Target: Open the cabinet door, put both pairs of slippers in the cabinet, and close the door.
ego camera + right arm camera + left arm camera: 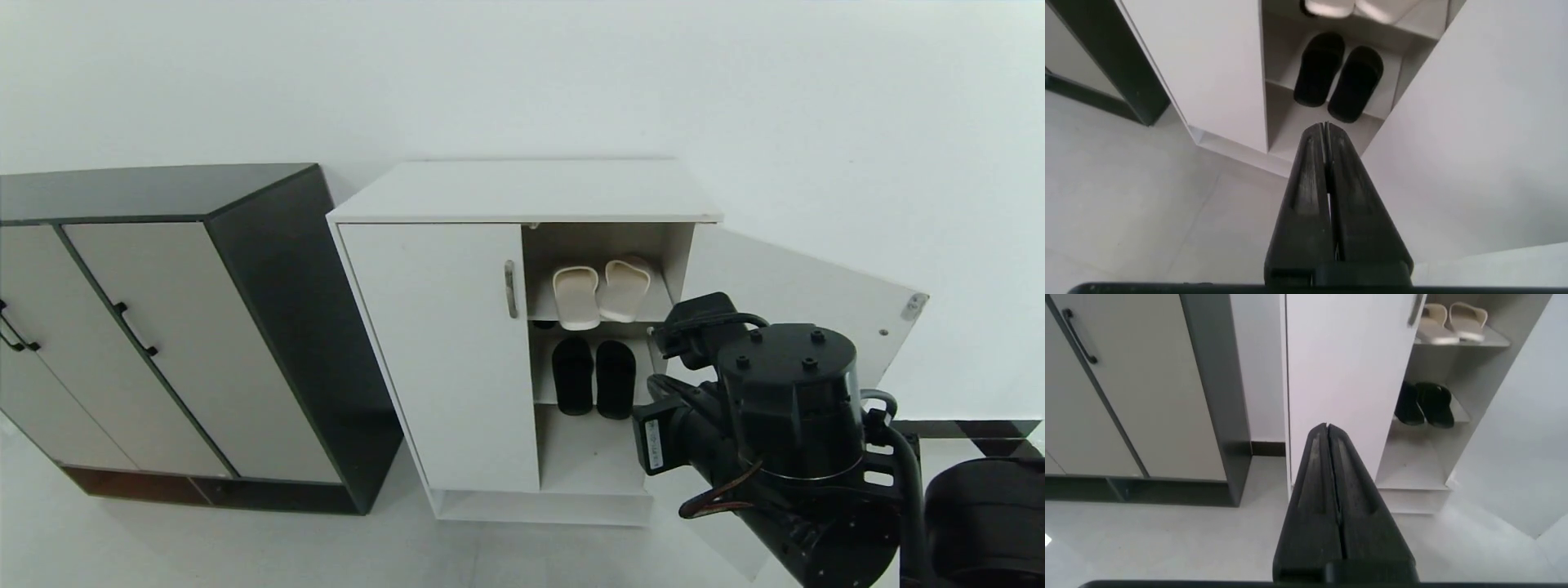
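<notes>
One white cabinet (pixel 441 351), one dark grey cabinet (pixel 269 327), two cream slippers (pixel 576 296), two black slippers (pixel 574 374)

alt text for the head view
A white cabinet with its right door open holds cream slippers on the upper shelf and black slippers on the shelf below. A dark cabinet stands to its left; the right arm is before the open door.

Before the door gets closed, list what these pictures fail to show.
- Head view: the right arm hides the lower part of the open door.
- Head view: the closed left door hides that half's inside.
- Right wrist view: the white slippers are cut off by the picture's edge.
</notes>
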{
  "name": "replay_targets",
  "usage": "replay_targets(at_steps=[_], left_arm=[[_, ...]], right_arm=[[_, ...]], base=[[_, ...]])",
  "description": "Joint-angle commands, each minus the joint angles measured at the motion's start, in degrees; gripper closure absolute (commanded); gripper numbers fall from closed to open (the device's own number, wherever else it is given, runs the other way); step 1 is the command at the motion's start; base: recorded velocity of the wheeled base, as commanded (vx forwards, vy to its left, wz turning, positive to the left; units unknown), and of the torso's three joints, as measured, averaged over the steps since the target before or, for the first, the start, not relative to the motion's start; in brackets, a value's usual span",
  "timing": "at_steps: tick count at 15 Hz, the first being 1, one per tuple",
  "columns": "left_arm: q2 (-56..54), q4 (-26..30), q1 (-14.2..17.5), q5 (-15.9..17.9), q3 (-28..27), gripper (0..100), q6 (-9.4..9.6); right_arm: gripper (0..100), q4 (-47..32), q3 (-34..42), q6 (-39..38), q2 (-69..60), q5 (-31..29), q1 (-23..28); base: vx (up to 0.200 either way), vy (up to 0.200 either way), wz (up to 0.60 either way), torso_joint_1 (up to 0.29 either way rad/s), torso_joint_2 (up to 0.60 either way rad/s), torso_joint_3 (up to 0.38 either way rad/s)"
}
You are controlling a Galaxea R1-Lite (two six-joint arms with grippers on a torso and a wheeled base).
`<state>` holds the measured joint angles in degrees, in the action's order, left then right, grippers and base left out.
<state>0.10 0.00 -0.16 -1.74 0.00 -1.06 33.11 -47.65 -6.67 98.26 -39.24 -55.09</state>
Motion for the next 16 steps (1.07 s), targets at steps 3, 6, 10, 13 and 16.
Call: replay_targets(at_steps=[3, 6, 10, 13, 16], left_arm=[[-0.01, 0.0, -0.02, -0.01, 0.0, 100, -0.08], [-0.01, 0.0, -0.02, -0.01, 0.0, 100, -0.08], [-0.01, 0.0, -0.02, -0.01, 0.0, 100, -0.08], [-0.01, 0.0, -0.02, -0.01, 0.0, 100, 0.01], [-0.01, 0.0, -0.02, -0.01, 0.0, 100, 0.01]], right_arm=[[100, -0.06, 0.1, -0.01, 0.18, 0.04, -0.02], [100, -0.06, 0.37, -0.01, 0.18, 0.04, -0.11], [100, 0.03, 0.46, -0.01, 0.18, 0.04, -0.11], [100, 0.03, 1.16, -0.01, 0.18, 0.22, -0.19], [100, 0.55, 1.6, 0.6, 0.18, 0.31, -0.19]], base=[[0.0, 0.0, 0.0, 0.186, -0.49, -0.31], [0.0, 0.0, 0.0, 0.206, -0.51, -0.31], [0.0, 0.0, 0.0, 0.222, -0.54, -0.312], [0.0, 0.0, 0.0, 0.255, -0.58, -0.328], [0.0, 0.0, 0.0, 0.146, -0.32, -0.18]])
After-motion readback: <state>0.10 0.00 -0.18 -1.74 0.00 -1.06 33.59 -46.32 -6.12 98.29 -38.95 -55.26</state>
